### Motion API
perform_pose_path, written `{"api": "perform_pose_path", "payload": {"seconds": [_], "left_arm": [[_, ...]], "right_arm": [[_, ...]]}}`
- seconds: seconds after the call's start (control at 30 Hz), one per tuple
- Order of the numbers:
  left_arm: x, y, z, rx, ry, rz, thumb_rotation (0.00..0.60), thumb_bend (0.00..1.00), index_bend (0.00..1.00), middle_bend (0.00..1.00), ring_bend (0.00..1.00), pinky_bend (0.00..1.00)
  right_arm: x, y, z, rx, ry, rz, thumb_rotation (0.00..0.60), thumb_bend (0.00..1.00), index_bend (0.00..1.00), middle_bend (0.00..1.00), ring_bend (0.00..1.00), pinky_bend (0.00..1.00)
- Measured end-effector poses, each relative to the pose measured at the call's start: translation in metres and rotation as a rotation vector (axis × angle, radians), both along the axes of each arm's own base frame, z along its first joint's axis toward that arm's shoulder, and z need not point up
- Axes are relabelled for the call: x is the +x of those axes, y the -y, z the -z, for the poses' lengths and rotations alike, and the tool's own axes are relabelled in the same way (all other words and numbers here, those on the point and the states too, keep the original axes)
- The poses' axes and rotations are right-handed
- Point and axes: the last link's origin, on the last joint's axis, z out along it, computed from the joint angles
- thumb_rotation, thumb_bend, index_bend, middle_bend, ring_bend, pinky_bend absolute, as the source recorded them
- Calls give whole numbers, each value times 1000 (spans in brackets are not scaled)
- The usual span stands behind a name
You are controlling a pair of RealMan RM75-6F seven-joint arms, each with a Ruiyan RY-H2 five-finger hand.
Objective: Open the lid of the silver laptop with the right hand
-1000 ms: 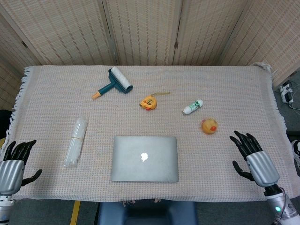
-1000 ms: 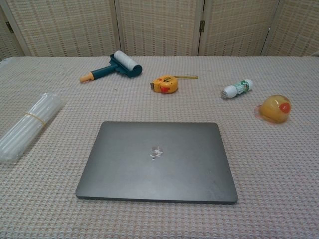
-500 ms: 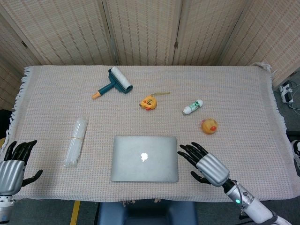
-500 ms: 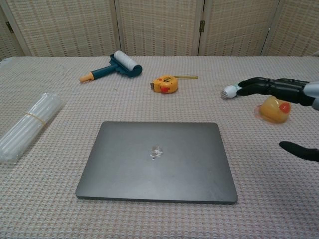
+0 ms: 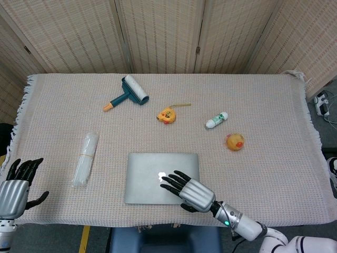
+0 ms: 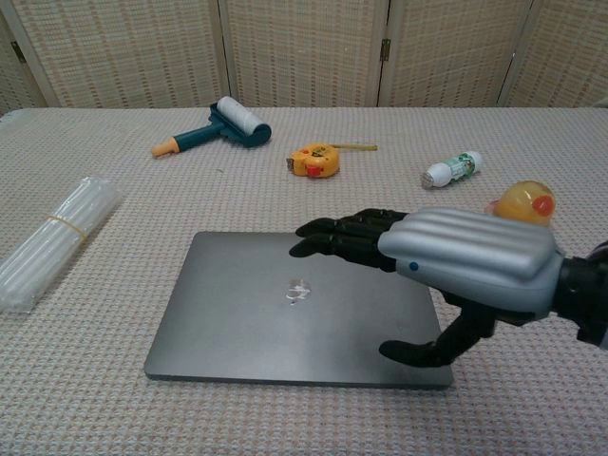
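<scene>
— What's the silver laptop (image 5: 162,178) like, and where does it sit?

— A flat, matte metal slab with rounded corners and a pale logo, lid down, lying near the front edge of the table (image 5: 274,105), which is covered in a woven, waffle-textured cloth with fringed ends.

— And the right hand (image 5: 190,192)?

— Silver ribbed back, black fingers spread and reaching out over the lid's right half, grasping nothing; the thumb hangs by the front right corner. The left hand (image 5: 15,184) sits at the table's front left corner, fingers apart and empty.

— What lies around?

— A clear bundle of plastic tubes (image 5: 86,158) to the left; farther back a teal lint roller (image 5: 129,93), an orange tape measure (image 5: 167,114), a small white bottle (image 5: 216,120) and a glossy yellow duck toy (image 5: 235,142).
</scene>
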Motion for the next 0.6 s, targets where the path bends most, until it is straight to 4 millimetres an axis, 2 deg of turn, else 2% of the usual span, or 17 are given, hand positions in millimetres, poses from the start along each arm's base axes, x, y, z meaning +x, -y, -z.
{"api": "perform_pose_path", "payload": {"seconds": [0.37,0.6], "left_arm": [[-2,2,-1,-8,7,-4,600,249,125,181,152,37],[-4,2,-1,-7,11,-7,600,249,124,182,152,37]], "right_arm": [[24,8,45,35,-64,-62,600,366,0,0,0,0],[31,10,63,42,-78,-72,600,366,0,0,0,0]]}}
